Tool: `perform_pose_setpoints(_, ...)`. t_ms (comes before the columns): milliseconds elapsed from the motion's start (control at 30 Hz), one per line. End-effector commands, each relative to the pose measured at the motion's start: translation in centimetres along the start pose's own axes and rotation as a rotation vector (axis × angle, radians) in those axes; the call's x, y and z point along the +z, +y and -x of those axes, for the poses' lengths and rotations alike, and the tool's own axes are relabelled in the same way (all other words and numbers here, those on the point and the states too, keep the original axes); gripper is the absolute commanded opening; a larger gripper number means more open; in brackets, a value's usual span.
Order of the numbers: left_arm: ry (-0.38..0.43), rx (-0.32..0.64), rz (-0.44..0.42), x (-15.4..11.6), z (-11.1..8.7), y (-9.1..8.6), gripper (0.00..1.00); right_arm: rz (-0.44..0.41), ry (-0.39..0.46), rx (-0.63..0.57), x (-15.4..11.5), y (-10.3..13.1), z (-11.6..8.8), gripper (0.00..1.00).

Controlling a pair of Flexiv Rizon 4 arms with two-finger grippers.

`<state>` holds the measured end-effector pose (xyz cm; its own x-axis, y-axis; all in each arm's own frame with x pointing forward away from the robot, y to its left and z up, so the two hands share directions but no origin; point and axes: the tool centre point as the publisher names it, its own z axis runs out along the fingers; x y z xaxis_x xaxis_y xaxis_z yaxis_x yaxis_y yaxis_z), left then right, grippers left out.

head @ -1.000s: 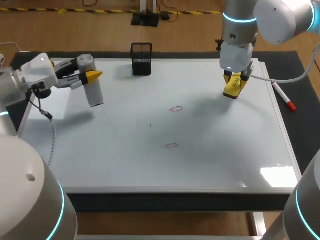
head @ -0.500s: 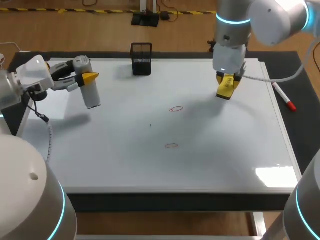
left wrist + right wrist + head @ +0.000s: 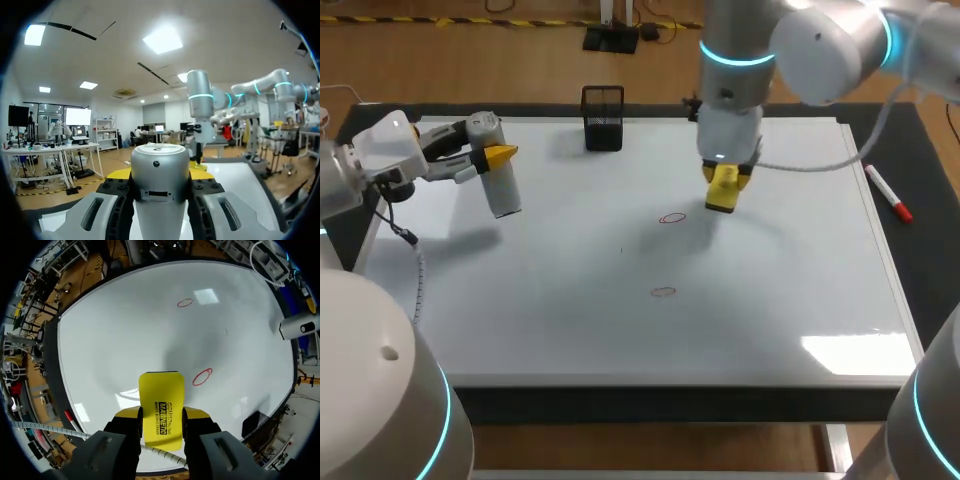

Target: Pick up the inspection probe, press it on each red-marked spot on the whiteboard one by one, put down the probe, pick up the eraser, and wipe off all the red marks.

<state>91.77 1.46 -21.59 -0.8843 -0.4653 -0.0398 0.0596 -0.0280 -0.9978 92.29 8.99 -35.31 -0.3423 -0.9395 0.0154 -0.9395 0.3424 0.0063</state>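
Right gripper [image 3: 161, 417] clasping eraser [image 3: 160, 390], left gripper [image 3: 159, 175] clasping probe [image 3: 503, 188]; uneven eraser contact may leave the nearer red mark [image 3: 672, 217] smeared.

I'm running this in a robotics lab: whiteboard [image 3: 570, 320] worktop, benches [image 3: 40, 150] with monitors [image 3: 78, 116], panel lights [image 3: 162, 39] overhead, hazard tape [image 3: 520, 22] across the floor [image 3: 500, 65].
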Motion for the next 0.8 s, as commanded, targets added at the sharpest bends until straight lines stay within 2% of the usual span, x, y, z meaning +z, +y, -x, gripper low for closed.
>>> perform_pose_setpoints(33, -0.001, 0.001, 0.001, 0.0, -0.1, -0.1, 0.00, -0.010, 0.001, -0.042, 0.3, 1.8, 1.9, 0.00)
perform_pose_setpoints(367, -0.001, 0.001, 0.001, 0.0, -0.1, -0.1, 0.00, 0.013, 0.008, -0.198, 1.5, 5.4, 6.6, 0.00)
perform_pose_setpoints(600, -0.001, 0.001, 0.001, 0.0, -0.1, -0.1, 0.00, 0.012, 0.010, -0.278, 2.7, 6.3, 9.1, 0.00)
perform_pose_setpoints(800, -0.001, 0.001, 0.001, 0.0, -0.1, -0.1, 0.00, 0.025, 0.000, -0.317, 3.6, 6.4, 10.1, 0.00)
